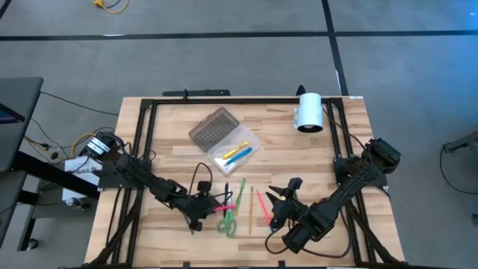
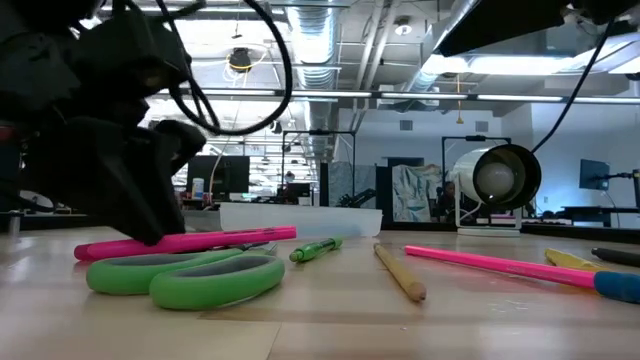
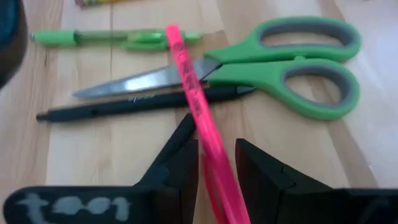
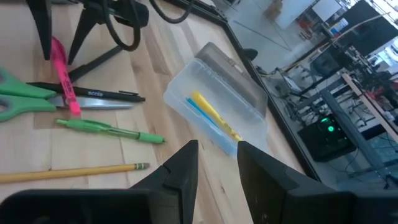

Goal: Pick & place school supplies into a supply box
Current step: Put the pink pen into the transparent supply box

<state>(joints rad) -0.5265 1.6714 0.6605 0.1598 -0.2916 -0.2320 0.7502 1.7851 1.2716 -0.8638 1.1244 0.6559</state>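
Between the two dark fingers of the left gripper (image 3: 214,171) lies a pink pen (image 3: 198,118). The fingers stand close on each side of it and look like they are not yet gripping it, low on the worktop (image 1: 172,149). The pen's long line runs straight out ahead of the fingers, and its far end rests across the blade of the green scissors (image 3: 298,59) and over a black pen (image 3: 137,106). A green pen (image 3: 112,38) lies just past those, side-on to the pink one.

The supply box (image 1: 228,142) sits open farther up the worktop, toward the middle, with a yellow pen and a blue pen (image 1: 237,155) already inside. From the left gripper (image 1: 200,209) the box lies up and a little to the right, well apart. So I think the pink pen must be lifted clear of the scissors first, then carried that way and turned to line up with the box's long side.

Over on the other side, the right gripper (image 1: 280,200) waits above the worktop, its fingers narrowly apart and holding nothing. It points toward the box. More pens and a pencil (image 1: 251,203) lie between the two arms.
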